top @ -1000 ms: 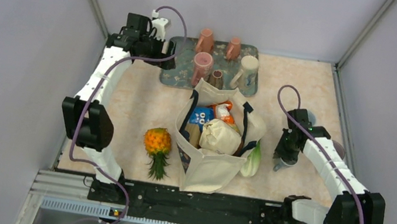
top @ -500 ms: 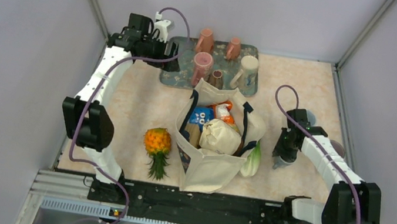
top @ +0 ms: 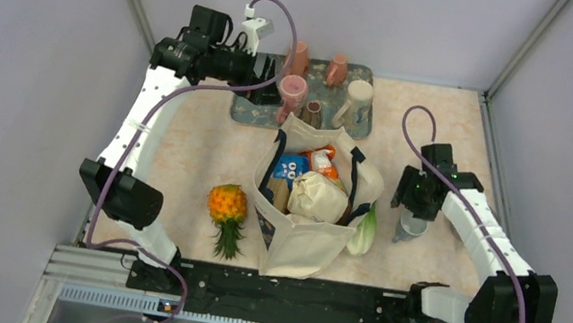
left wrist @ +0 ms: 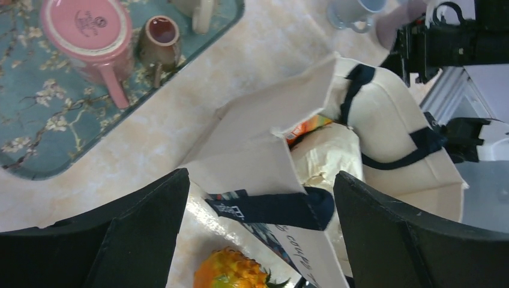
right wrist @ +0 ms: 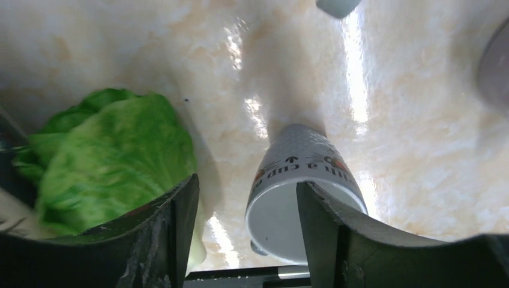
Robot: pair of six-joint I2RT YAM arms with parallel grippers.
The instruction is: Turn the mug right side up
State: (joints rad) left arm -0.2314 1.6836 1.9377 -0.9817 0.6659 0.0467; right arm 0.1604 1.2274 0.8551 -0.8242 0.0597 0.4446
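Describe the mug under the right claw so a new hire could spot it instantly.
Start at the canvas tote bag mid-table; a head of lettuce lies against its right side. Just right of the lettuce, below the open right claw, stands a white mug. Unlike the pink mug and others on the flowered tray, it has lettering printed round its wall.
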